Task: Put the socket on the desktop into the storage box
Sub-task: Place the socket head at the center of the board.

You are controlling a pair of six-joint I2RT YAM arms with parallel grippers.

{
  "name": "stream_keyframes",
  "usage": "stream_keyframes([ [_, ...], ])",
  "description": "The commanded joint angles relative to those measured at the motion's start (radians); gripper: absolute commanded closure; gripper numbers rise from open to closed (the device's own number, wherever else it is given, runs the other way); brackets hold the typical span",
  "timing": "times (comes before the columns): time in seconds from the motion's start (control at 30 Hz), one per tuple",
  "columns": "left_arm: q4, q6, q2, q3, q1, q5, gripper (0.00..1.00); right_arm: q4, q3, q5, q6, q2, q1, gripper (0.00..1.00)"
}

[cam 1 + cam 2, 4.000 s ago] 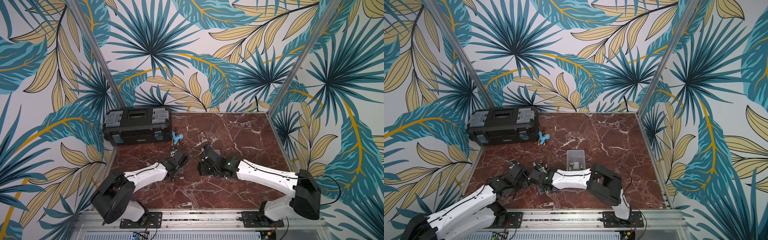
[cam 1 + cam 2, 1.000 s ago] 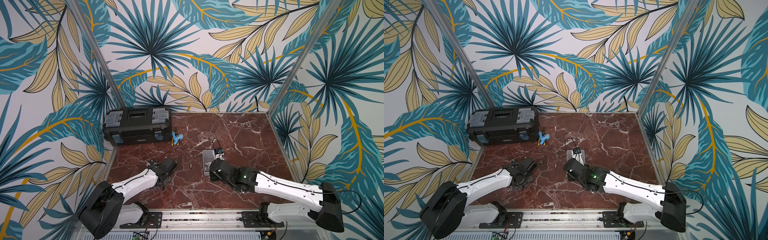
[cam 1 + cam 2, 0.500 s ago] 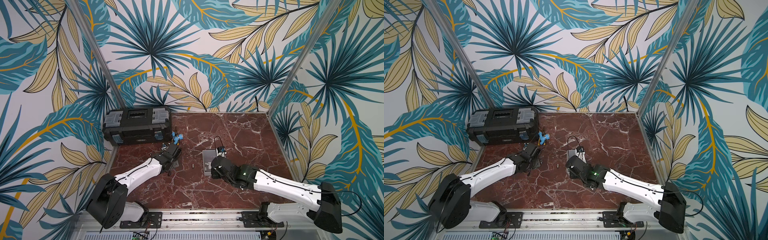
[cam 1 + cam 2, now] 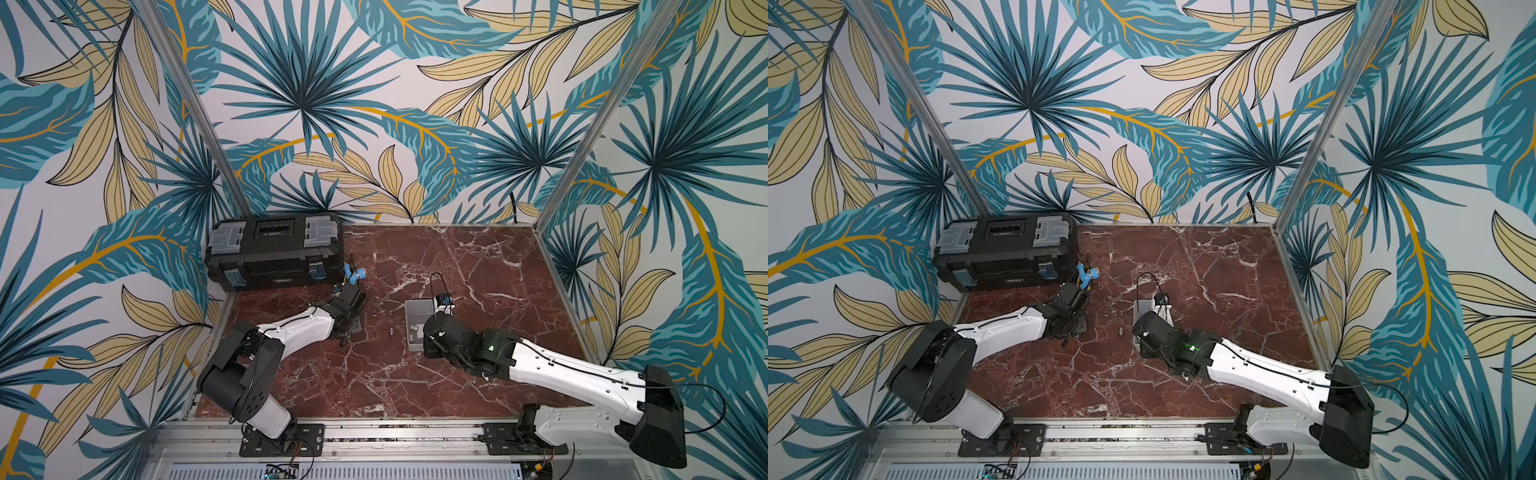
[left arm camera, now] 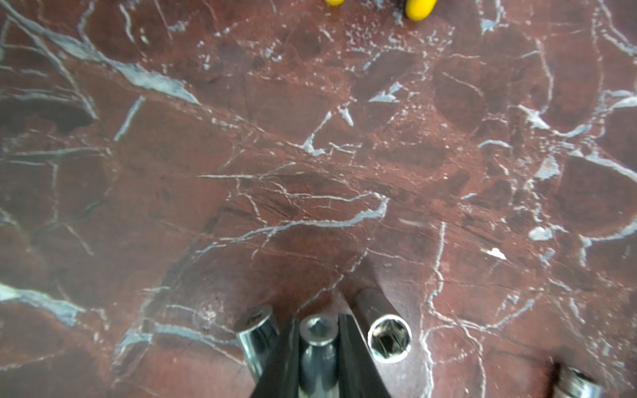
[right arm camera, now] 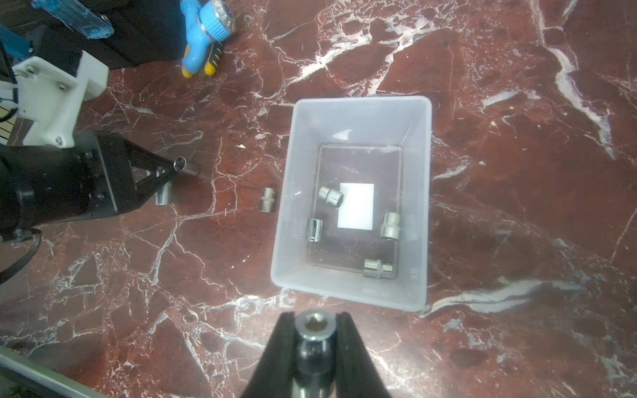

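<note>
Two arms loaded: right fingers [image 6: 287, 332] pinch a socket [image 6: 315, 325] just short of the near wall of the storage box [image 6: 344, 293], box dead ahead, while left fingers [image 5: 346, 344] clamp a second socket [image 5: 317, 330] well away near the toolbox [image 4: 274, 257].

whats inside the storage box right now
In the right wrist view the storage box holds four loose metal sockets around a white label. Its whole floor shows there; in both top views the right arm covers its near end.
</note>
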Motion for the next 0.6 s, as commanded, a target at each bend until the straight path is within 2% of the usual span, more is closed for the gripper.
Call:
stream_keyframes([
  [0.0,0.048,-0.002,0.001,0.016,0.010,0.026,0.78,-0.029,0.004,0.021,0.003,-0.018,-0.004,0.92],
  [0.07,0.070,-0.003,-0.009,0.002,0.010,0.041,0.61,-0.030,0.008,0.022,0.001,-0.016,-0.003,0.92],
  [0.1,0.079,-0.004,-0.018,-0.005,0.009,0.046,0.55,-0.029,0.009,0.022,0.000,-0.014,-0.004,0.92],
  [0.2,0.074,-0.002,-0.046,-0.001,0.011,0.053,0.48,-0.029,0.013,0.020,0.000,-0.011,-0.005,0.92],
  [0.37,0.026,0.001,-0.116,0.013,0.009,0.045,0.45,-0.035,0.016,0.026,-0.002,-0.013,-0.006,0.92],
  [0.57,-0.004,-0.002,-0.278,-0.019,0.009,0.043,0.42,-0.042,0.026,0.026,-0.003,-0.005,-0.013,0.92],
])
